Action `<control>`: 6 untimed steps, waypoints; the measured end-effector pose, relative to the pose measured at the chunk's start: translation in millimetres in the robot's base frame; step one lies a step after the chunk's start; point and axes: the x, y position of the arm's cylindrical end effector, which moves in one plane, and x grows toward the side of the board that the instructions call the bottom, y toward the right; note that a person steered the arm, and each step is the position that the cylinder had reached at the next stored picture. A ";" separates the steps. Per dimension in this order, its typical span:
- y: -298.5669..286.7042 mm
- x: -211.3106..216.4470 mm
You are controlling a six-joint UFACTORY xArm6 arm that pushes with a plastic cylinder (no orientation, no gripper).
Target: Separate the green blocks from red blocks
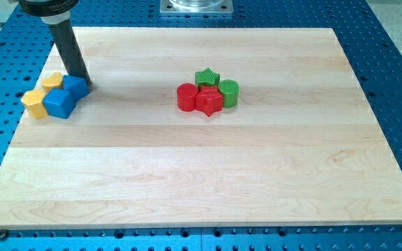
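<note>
A green star block [206,77], a green cylinder [229,93], a red cylinder [186,96] and a red star block [209,102] sit packed together, touching, a little above the board's middle. The green star is at the cluster's top, the green cylinder at its right, the red cylinder at its left, the red star at its bottom. My tip [85,83] is far to the view's left of them, at the top right edge of a blue block [75,86].
At the board's left edge lies a second cluster: two blue blocks, the other one [59,103] lower, and two yellow blocks [35,103] [52,81]. The wooden board [201,174] rests on a blue perforated table [396,77].
</note>
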 end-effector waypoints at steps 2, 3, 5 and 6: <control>14.6 10.3; 36.7 18.6; 197.0 19.9; 224.7 16.4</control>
